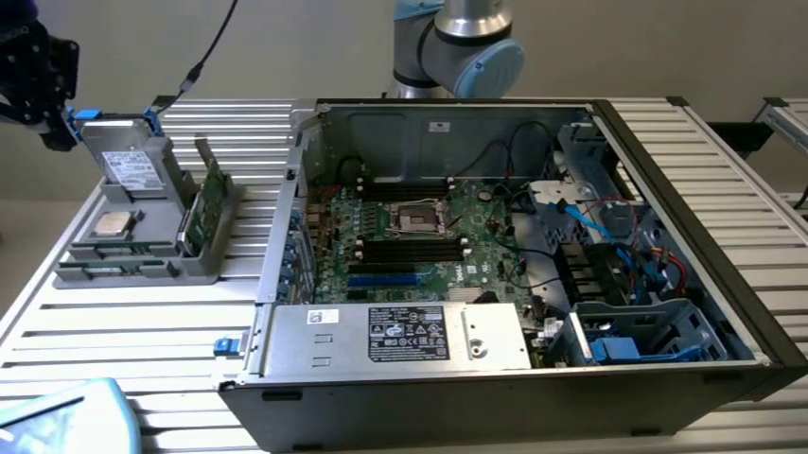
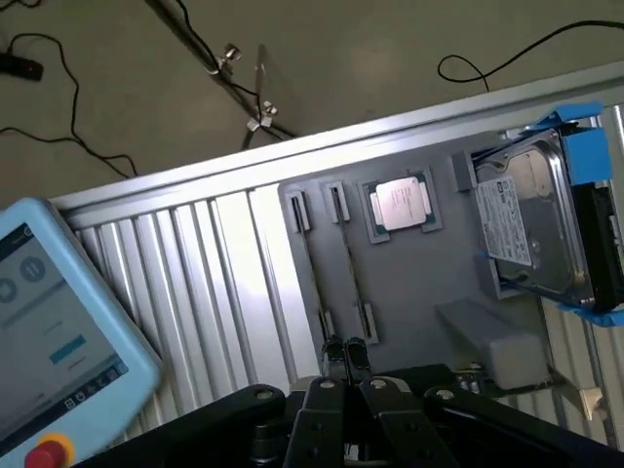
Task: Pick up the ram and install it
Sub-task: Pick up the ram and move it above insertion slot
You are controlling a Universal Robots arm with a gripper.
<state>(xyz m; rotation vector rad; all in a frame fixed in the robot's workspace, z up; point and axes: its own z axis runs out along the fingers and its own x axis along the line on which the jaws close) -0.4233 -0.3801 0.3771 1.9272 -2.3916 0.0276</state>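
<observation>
Grey arm joint (image 1: pixel 457 45) upright, tool (image 2: pixel 343 351) closed, fingertips pressed together

I work in a robotics lab: an open computer case (image 1: pixel 378 132) sits on a slatted aluminium bench (image 1: pixel 139 331) beside a grey jig (image 1: pixel 120 274) of parts. A teach pendant (image 2: pixel 58 341) lies at the bench edge, and cables (image 2: pixel 97 154) trail over the floor (image 2: pixel 390 58).

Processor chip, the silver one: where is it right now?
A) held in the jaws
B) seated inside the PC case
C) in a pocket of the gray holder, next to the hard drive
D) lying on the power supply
C: the processor chip lies flat in a square pocket of the gray holder, right next to the hard drive.
</observation>
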